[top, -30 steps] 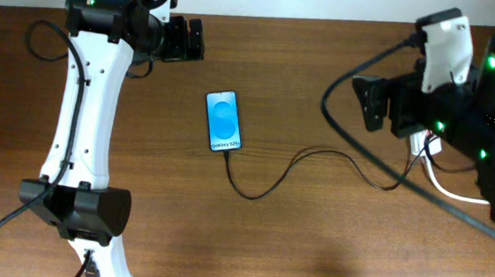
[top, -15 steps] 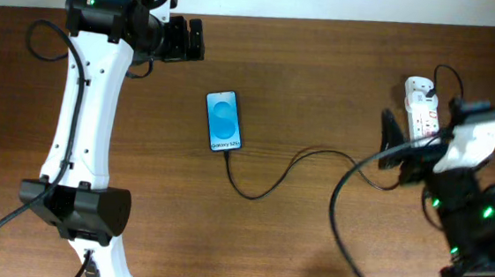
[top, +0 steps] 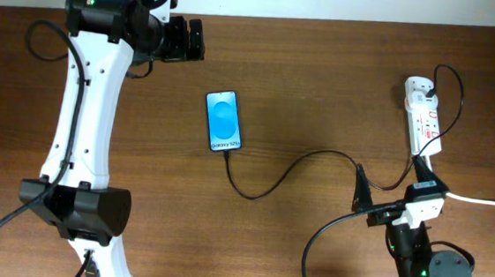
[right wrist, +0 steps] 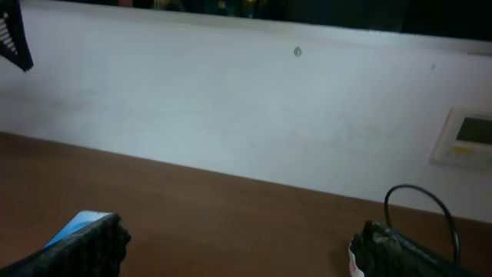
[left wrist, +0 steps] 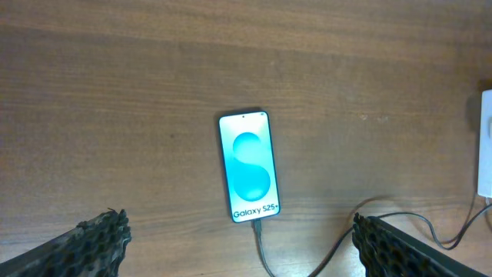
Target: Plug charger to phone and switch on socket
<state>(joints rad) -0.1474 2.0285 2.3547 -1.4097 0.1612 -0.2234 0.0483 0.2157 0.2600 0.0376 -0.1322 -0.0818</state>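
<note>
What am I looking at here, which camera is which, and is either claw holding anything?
Two robot arms work at a brown table. The overhead picture looks straight down; the other two come from a camera on each wrist, with that arm's own dark fingers at the bottom corners. On the table lie a phone with a blue screen, a white power strip, and a thin black charger cable running between them. The left gripper, top left, and right gripper, bottom right, are both open, holding nothing.
</note>
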